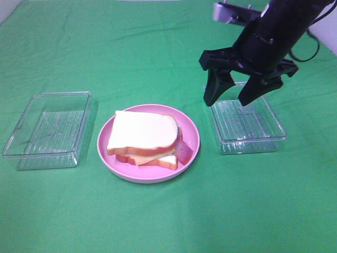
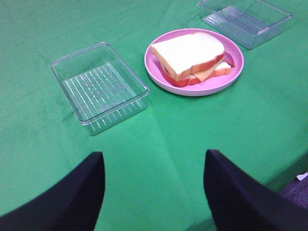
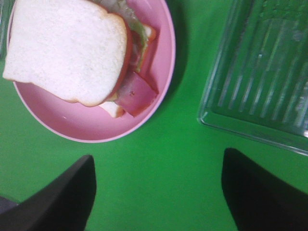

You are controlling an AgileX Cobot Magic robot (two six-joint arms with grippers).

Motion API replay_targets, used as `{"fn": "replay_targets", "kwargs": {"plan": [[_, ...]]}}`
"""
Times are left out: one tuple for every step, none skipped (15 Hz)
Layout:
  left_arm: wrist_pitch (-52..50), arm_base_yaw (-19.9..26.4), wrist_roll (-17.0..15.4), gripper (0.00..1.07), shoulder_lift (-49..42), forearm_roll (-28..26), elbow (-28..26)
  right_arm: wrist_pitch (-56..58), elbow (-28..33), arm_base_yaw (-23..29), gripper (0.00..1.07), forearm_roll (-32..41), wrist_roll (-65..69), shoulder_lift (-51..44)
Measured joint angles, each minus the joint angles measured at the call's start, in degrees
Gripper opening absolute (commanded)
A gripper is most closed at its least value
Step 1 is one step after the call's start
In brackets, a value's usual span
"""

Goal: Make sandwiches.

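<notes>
One sandwich [image 1: 143, 138] is sitting on the single pink plate [image 1: 192, 132], flanked by two clear trays [image 1: 46, 130]. To the right of the plate, the right gripper [image 1: 231, 94] is hanging over the right tray [image 1: 248, 125], jaws spread, holding nothing. The left gripper [image 2: 153, 187] is also gaping wide.

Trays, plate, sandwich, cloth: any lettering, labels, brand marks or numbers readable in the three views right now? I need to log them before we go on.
None: no text can be read in any view.
Left clear tray: only moulded ribs, no label.
Right clear tray: only moulded ribs, no label.
Pink plate: plain.
Sandwich: no print.
Green cloth: plain.
Right gripper: black, no marking visible.
Left gripper: only its plain black fingers show.
</notes>
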Motion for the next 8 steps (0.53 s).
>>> {"fn": "replay_targets", "kwargs": {"plan": [[0.0, 0.0, 0.0, 0.59, 0.0, 0.0, 0.0, 0.1, 1.4, 0.0, 0.69, -2.8, 1.4, -3.4], [0.0, 0.0, 0.0, 0.59, 0.0, 0.0, 0.0, 0.2, 3.4, 0.0, 0.69, -5.4, 2.8, -7.4], [0.0, 0.0, 0.0, 0.59, 0.0, 0.0, 0.0, 0.5, 6.0, 0.0, 0.69, -8.0, 4.0, -11.6], [0.0, 0.0, 0.0, 0.59, 0.0, 0.0, 0.0, 0.8, 9.0, 0.0, 0.69, -9.9, 4.5, -15.8], [0.0, 0.0, 0.0, 0.59, 0.0, 0.0, 0.0, 0.9, 11.7, 0.0, 0.69, -11.3, 4.5, -19.7], [0.0, 0.0, 0.0, 0.59, 0.0, 0.0, 0.0, 1.1, 15.7, 0.0, 0.69, -12.3, 4.5, -25.3], [0.0, 0.0, 0.2, 0.59, 0.0, -0.1, 0.0, 1.2, 21.2, 0.0, 0.69, -12.9, 4.5, -32.4], [0.0, 0.0, 0.4, 0.59, 0.0, -0.2, 0.0, 1.3, 24.8, 0.0, 0.69, -13.3, 4.5, -37.1]]}}
